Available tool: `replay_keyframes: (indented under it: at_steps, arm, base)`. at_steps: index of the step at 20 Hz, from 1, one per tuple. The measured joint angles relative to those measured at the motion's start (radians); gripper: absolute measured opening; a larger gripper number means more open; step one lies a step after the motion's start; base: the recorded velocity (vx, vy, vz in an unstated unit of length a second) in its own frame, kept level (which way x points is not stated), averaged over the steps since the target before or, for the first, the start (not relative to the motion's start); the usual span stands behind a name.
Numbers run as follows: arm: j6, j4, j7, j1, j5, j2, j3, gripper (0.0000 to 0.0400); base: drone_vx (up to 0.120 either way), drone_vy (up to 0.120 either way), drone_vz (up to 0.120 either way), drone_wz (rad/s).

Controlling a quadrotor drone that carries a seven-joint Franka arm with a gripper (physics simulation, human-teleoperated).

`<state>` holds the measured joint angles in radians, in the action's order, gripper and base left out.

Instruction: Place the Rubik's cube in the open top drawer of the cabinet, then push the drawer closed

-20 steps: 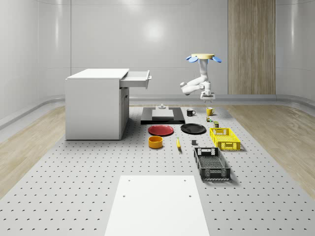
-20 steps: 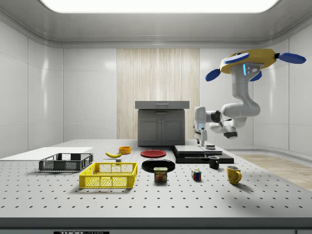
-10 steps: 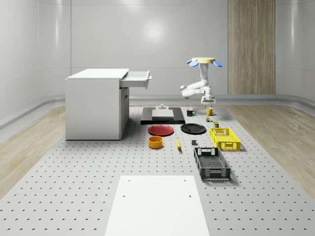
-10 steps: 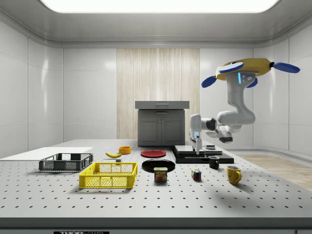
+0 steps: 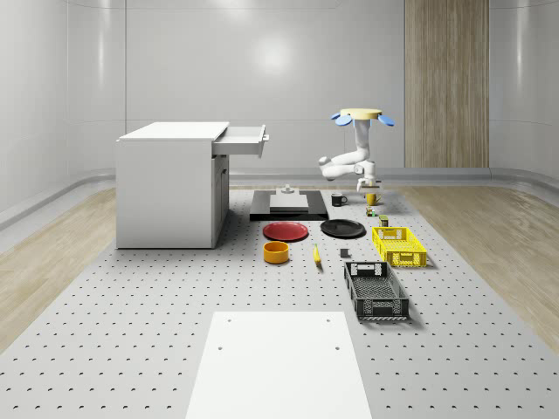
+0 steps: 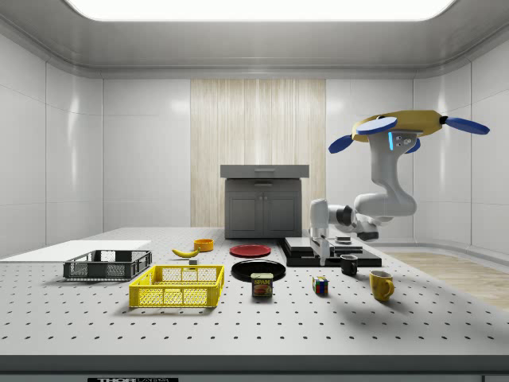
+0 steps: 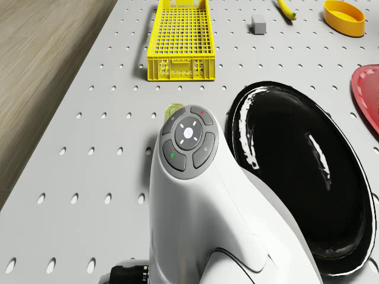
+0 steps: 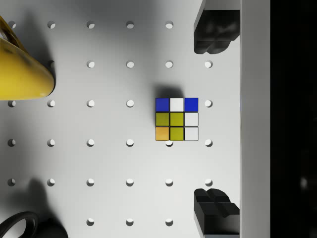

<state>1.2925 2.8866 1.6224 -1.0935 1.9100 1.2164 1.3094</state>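
The tool [image 8: 213, 129] has dropped lower, fingers [image 8: 214, 34] spread wide and empty, over the Rubik's cube [image 8: 177, 119] at frame centre on the perforated table. The drone [image 6: 398, 127] hovers above; grasping looks next.

1. The Rubik's cube [image 8: 177, 119] sits on the perforated table [image 8: 109, 163], its upper face showing blue, white, yellow and orange squares.
2. Two dark fingertips [image 8: 214, 32] of the gripper [image 8: 214, 121] stand wide apart, the cube lying between them, touching neither.
3. A yellow mug [image 8: 22, 69] lies well apart from the cube.
4. A black mug [image 8: 22, 228] sits in the corner.
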Motion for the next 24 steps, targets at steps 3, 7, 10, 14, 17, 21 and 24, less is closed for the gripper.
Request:
replay_keyframes:
  at_steps: [3, 7, 10, 14, 17, 21, 24]
  arm:
    - [0.012, -0.001, 0.004, -0.004, -0.007, 0.013, 0.004, 0.04]
    - [0.029, -0.002, 0.009, -0.009, -0.015, 0.031, 0.008, 0.04]
    - [0.04, -0.003, 0.012, -0.013, -0.021, 0.044, 0.011, 0.04]
    - [0.072, -0.008, 0.011, -0.013, 0.001, 0.067, -0.017, 0.04]
    - [0.102, -0.016, 0.007, -0.012, 0.034, 0.086, -0.056, 0.04]
    - [0.135, -0.027, 0.004, -0.014, 0.07, 0.105, -0.098, 0.04]
    - [0.151, -0.032, 0.004, -0.017, 0.082, 0.115, -0.113, 0.04]
  base:
    - [0.0, 0.0, -0.12, 0.0]
    - [0.0, 0.0, -0.12, 0.0]
    - [0.0, 0.0, -0.107, 0.0]
    - [0.0, 0.0, 0.0, 0.0]
    - [0.0, 0.0, 0.0, 0.0]
    - [0.0, 0.0, 0.0, 0.0]
    - [0.0, 0.0, 0.0, 0.0]
